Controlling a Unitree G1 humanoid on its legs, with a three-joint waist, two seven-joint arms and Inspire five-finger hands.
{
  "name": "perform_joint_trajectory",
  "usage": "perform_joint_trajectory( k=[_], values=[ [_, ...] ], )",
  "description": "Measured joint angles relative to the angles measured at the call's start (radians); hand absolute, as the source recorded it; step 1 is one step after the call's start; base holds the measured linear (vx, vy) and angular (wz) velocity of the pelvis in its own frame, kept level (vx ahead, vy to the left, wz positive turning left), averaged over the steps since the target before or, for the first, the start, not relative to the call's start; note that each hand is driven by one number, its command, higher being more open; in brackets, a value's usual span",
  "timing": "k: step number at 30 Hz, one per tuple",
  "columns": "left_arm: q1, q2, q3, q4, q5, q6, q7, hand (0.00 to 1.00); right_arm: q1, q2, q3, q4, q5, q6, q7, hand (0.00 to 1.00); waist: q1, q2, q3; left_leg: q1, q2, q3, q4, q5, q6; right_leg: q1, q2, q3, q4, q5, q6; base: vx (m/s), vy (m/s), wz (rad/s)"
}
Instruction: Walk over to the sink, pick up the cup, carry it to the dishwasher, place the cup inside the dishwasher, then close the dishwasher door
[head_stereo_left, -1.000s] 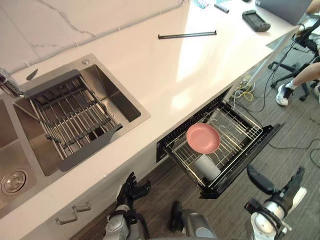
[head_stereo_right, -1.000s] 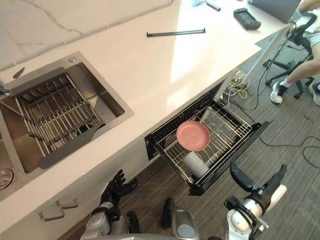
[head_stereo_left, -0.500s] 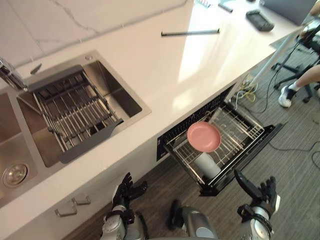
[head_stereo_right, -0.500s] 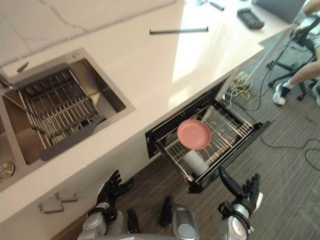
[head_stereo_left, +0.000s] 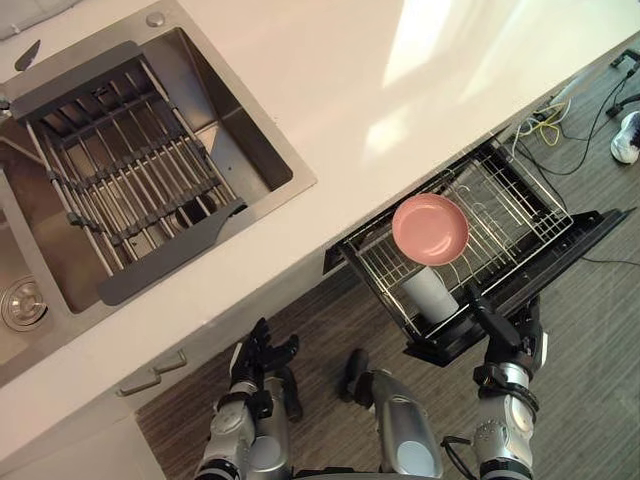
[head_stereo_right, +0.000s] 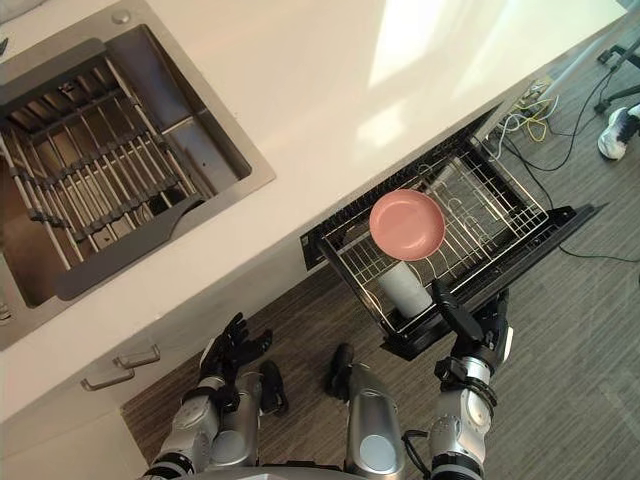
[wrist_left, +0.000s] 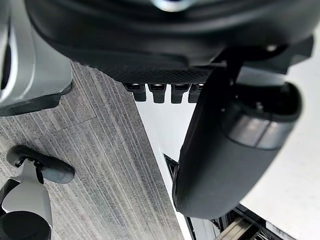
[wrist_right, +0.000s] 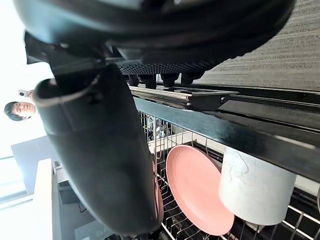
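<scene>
Left eye view puts the right robot hand (head_stereo_left: 503, 330) just at the black front edge of the pulled-out dishwasher drawer (head_stereo_left: 575, 243). A second ago it hung well out over the grey wood-grain floor, apart from that edge. The head camera has also swung, so the whole scene sits differently. Its fingers are straight and hold nothing. That suggests only closing the dishwasher is left.

The white cylindrical cup (head_stereo_left: 428, 293) lies on its side in the wire rack (head_stereo_left: 520, 210), in the same spot as before, at the rack's front corner nearest the robot. It sits just beside and partly under the round pink plate (head_stereo_left: 430, 228). Its long axis looks roughly level. Which end is the mouth cannot be told.

The left robot hand (head_stereo_left: 260, 358) hangs low by the cabinet front below the white stone surface (head_stereo_left: 400, 80), fingers loosely spread and empty.
</scene>
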Motion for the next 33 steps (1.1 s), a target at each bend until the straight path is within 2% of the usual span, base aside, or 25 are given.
perform_joint_trajectory(
  k=[6,11,16,21,28,33],
  values=[
    [0.003,0.003,-0.016,0.004,0.0,0.008,-0.004,1.0,-0.033,-0.004,0.023,0.0,0.007,0.0,0.037,1.0,0.006,0.014,0.007,0.023,-0.023,-0.032,-0.024,0.008,0.01,0.03,-0.02,-0.027,0.0,-0.003,0.0,-0.05,-0.002,0.16],
    [0.004,0.006,-0.015,0.003,0.0,0.012,-0.007,1.0,-0.084,-0.007,0.103,-0.008,0.007,0.012,0.069,1.0,0.021,0.021,0.004,0.036,-0.031,-0.065,-0.045,0.027,0.01,0.054,-0.028,-0.059,0.002,-0.009,-0.011,-0.06,-0.055,0.19],
    [0.01,-0.003,-0.014,0.003,0.0,0.012,-0.031,1.0,-0.19,-0.017,0.177,-0.008,0.007,0.069,0.086,1.0,0.037,0.049,-0.001,0.043,-0.04,-0.107,-0.073,0.061,0.0,0.077,-0.037,-0.103,0.002,-0.018,-0.024,-0.03,-0.073,0.23],
    [0.016,-0.004,-0.012,0.002,-0.002,0.014,-0.044,1.0,-0.289,-0.053,0.239,-0.005,-0.003,0.117,0.154,1.0,0.05,0.063,-0.007,0.041,-0.054,-0.148,-0.09,0.085,-0.01,0.089,-0.053,-0.141,0.019,-0.038,-0.029,0.0,-0.06,0.27],
    [0.035,0.007,0.02,-0.002,-0.002,0.008,-0.075,1.0,-0.325,-0.081,0.245,0.034,-0.001,0.132,0.154,1.0,0.053,0.064,-0.008,0.035,-0.054,-0.182,-0.103,0.1,-0.006,0.101,-0.053,-0.182,0.013,-0.053,-0.03,-0.04,-0.024,0.12],
    [0.056,0.018,0.034,0.007,0.0,0.007,-0.078,1.0,-0.331,-0.103,0.245,0.045,-0.003,0.181,0.154,1.0,0.055,0.063,-0.01,0.072,-0.043,-0.199,-0.15,0.128,-0.021,0.147,-0.036,-0.221,-0.027,-0.052,-0.031,-0.02,-0.035,0.06]
  ],
)
